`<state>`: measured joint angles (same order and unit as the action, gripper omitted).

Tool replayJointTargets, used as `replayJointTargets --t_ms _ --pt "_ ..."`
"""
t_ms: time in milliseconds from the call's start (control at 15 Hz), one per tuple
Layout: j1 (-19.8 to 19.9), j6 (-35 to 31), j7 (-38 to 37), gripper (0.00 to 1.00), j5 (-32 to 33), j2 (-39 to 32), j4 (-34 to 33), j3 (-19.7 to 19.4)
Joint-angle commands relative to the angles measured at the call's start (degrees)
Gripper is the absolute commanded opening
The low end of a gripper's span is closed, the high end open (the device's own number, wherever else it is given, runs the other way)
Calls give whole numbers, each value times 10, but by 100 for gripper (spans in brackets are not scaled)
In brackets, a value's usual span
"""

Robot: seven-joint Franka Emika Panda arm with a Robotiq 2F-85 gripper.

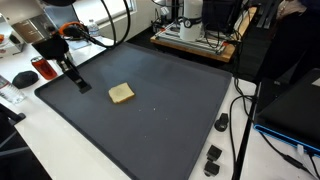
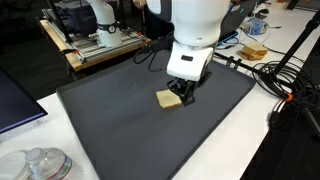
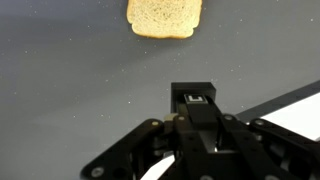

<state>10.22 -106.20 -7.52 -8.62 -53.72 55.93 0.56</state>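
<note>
Dark grey mat — a tan bread slice lies at twelve o'clock of the gripper, apart from it; claw pinched narrow, holding a black object.

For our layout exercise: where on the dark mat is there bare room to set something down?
The mat is bare from the bread to the edge by the black parts, and up to the wooden stand. It is crowded only where the shut gripper hangs beside the bread.
</note>
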Motion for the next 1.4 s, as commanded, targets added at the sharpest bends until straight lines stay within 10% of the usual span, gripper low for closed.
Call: replayJointTargets --t_ms 0,800,1333 --pt "30 -10 60 5 -24 8 22 20" --pt "159 -133 247 5 -149 81 224 84" --pt "147 -298 280 5 -229 194 427 71"
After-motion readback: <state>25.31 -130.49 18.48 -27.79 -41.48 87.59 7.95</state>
